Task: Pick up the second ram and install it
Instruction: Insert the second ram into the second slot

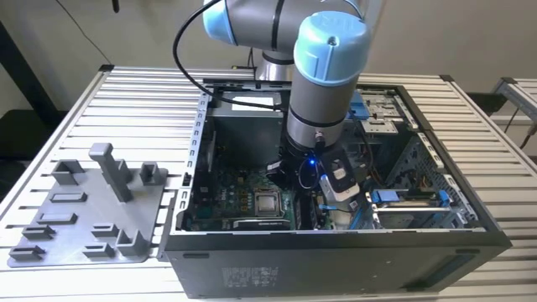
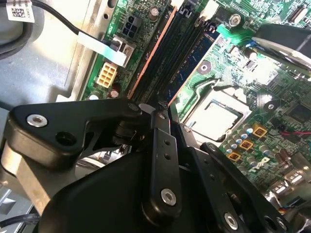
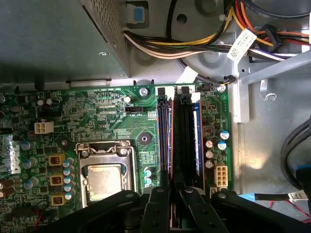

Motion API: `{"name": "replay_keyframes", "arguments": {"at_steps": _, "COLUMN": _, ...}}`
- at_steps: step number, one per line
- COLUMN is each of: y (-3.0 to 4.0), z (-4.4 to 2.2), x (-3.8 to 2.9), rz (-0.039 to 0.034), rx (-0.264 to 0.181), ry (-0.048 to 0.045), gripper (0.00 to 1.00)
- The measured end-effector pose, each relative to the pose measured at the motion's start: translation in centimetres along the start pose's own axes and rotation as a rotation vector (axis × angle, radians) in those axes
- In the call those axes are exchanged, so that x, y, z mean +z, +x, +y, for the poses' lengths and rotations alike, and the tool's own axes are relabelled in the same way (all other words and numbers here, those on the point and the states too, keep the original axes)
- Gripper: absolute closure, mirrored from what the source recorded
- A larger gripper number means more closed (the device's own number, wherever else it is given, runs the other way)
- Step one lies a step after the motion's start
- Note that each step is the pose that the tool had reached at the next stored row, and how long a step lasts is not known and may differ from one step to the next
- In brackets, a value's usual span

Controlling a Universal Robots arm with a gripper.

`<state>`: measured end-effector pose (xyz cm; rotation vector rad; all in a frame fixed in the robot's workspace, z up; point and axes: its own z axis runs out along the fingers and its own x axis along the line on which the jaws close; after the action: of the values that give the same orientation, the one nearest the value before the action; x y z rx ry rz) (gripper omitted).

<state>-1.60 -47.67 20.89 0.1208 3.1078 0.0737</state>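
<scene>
— Claw [image 1: 309, 192] first: where is it, in the exterior view?
— Deep in the open case [image 1: 470, 214] over the board, well right of the grey tray [image 1: 84, 217] on the bench [image 1: 126, 107], going by the exterior view's right.
— And in the second wrist view?
— The claw [image 2: 163, 108] is clenched on the ram [image 2: 150, 53], which I see edge-on as a thin copper-coloured line running along a slot.
— First wrist view?
— Same grip: the claw [image 3: 171, 191] is pinched on the ram [image 3: 171, 145], standing in its slot between the socket [image 3: 104, 179] and a blue stick [image 3: 197, 141] two slots over.
— How to seat it well?
— I'd judge it needs a straight, even press, ram upright, until the white clips [image 3: 163, 91] at the far end close.
— Anything in the way?
— The cables [image 3: 160, 48] lie past the clips, clear of the slot. The blue stick is near, so the fingers have little room.
</scene>
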Motion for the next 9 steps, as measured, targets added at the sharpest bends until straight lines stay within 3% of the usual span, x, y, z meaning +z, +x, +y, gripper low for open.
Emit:
{"name": "replay_keyframes", "arguments": {"at_steps": 4, "y": -0.04, "z": 0.06, "x": -1.41, "rz": -0.0022, "rx": -0.002, "ry": 0.0036, "gripper": 0.86}}
{"name": "replay_keyframes", "arguments": {"at_steps": 6, "y": -0.04, "z": 0.07, "x": -1.62, "rz": -0.0039, "rx": -0.004, "ry": 0.0036, "gripper": 0.86}}
{"name": "replay_keyframes", "arguments": {"at_steps": 9, "y": -0.04, "z": 0.07, "x": -1.62, "rz": -0.0136, "rx": -0.02, "ry": 0.0016, "gripper": 0.86}}
